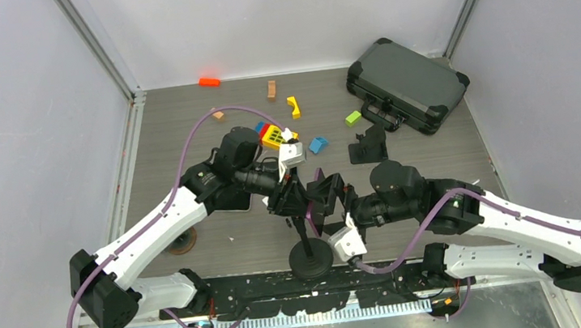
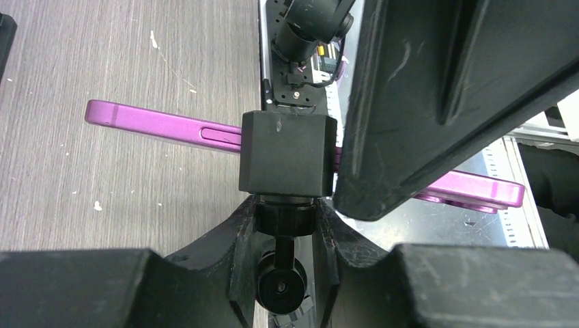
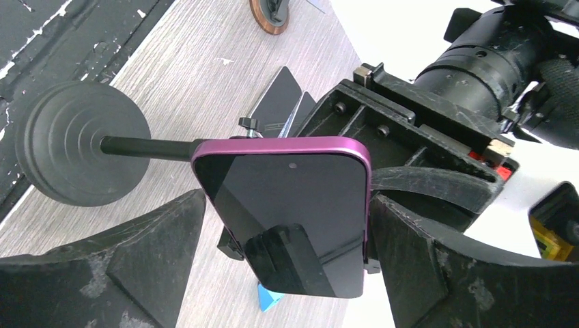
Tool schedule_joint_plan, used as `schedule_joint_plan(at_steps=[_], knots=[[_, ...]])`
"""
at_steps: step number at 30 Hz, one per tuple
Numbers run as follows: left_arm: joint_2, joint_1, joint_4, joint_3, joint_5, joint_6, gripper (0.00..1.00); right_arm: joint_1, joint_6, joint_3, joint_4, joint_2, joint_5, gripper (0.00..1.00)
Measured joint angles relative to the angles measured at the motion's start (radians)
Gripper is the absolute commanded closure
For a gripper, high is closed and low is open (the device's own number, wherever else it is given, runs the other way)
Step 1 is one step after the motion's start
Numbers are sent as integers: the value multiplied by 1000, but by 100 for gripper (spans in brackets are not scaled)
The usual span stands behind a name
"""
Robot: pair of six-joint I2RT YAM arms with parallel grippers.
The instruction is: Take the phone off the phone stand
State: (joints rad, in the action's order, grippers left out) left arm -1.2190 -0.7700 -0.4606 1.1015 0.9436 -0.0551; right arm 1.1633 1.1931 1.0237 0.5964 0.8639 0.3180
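Clamping the neck of the phone stand (image 1: 311, 257), the left gripper (image 2: 287, 213) is closed only partway, its two fingers pinching the thin black stem just below the stand's clamp block (image 2: 287, 154). That arm reaches in from 9 o'clock in the overhead view.

The phone (image 3: 300, 195), purple-edged with a dark screen, is seated in the stand. A dark reflection crosses the screen at its lower end, and from the left wrist the handset shows edge-on, running level through the clamp block.

The right gripper (image 3: 288, 199) comes in from 3 o'clock with its jaws spread wide, one finger on each long side of the phone and just beside its edges. Whether either finger presses on the metal cannot be told, and no firm hold shows.

The stand's round base (image 3: 75, 152) sits on the wood-grain table (image 1: 435, 173) at 6 o'clock, near the arms' mounts.

Farther back, a black hard case (image 1: 408, 84) lies at 1 o'clock. Loose toy blocks are scattered between 11 and 12 o'clock: an orange block (image 1: 209, 81), a yellow block (image 1: 293, 107), a green block (image 1: 353, 117) and a blue block (image 1: 318, 144).
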Motion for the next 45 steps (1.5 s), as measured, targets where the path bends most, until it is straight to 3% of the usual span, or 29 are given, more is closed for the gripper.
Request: schedule_joint_plan(at_steps=[8, 16, 18, 20, 22, 45], knots=[[0, 0, 6, 0, -1, 19, 100, 0, -22, -57, -99, 1, -5, 16], [0, 1, 17, 0, 11, 51, 100, 1, -68, -61, -136, 0, -17, 52], [0, 2, 19, -1, 11, 56, 100, 1, -90, -61, -141, 0, -20, 64], [2, 2, 21, -3, 13, 65, 100, 1, -124, -61, -149, 0, -22, 83], [6, 2, 22, -8, 14, 76, 100, 1, -174, -61, -161, 1, -25, 91], [85, 11, 53, -63, 8, 111, 100, 9, -634, -166, -426, -43, -126, 100]])
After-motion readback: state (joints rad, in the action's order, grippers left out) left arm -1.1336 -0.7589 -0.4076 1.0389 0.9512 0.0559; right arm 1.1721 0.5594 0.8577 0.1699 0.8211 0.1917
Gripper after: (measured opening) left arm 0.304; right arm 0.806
